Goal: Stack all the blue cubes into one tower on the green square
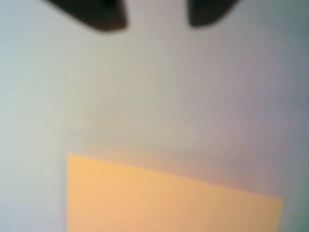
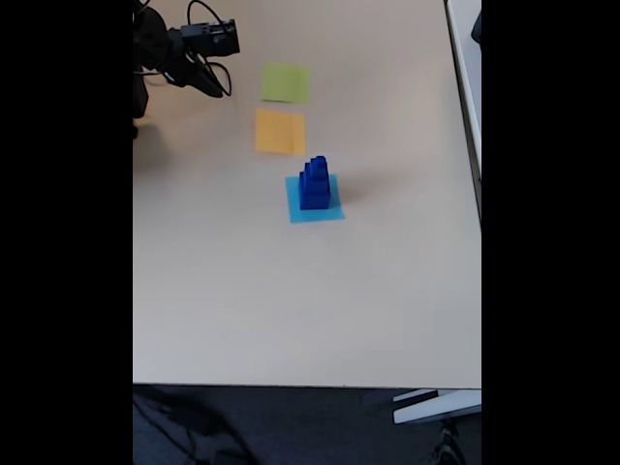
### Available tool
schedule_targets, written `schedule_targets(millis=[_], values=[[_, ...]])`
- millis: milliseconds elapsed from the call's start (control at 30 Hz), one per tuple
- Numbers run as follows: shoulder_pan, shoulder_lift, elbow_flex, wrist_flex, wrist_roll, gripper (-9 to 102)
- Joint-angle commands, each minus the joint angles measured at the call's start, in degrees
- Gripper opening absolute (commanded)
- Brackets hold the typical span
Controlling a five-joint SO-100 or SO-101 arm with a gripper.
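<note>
Stepped blue cubes point(image 2: 314, 184) tower on flat lt-blue square point(image 2: 332, 211).

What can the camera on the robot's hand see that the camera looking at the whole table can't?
The wrist view alone gives a close, blurry look at the gripper: two dark fingertips with a gap between them and nothing in it, above bare table.

The fixed view alone has the blue cubes stacked in a tower on the light blue square, the green square lying bare, the arm's body and the table's edges.

Both share the orange square and the pale table surface.
</note>
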Motion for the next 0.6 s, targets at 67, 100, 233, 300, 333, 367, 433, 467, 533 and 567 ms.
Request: schedule_targets(millis=[67,100,233,300,333,367,433,467,533,567], values=[[1.14,-8.88,-10.46,-0.26,3.34,5],[1.32,-10.72,-12.57,-0.18,3.69,5],[2.9,-17.84,-19.86,0.09,3.87,5],[3.16,-20.83,-22.85,0.09,4.04,6],[3.16,-22.15,-24.08,-0.18,4.22,7],[2.99,-23.29,-25.31,-0.26,4.22,8],[2.72,-25.05,-27.33,-0.53,4.48,9],[2.72,-25.58,-27.86,-0.97,4.48,10],[2.55,-25.66,-27.95,-2.64,4.48,11],[2.46,-26.02,-28.21,-3.08,4.57,11]])
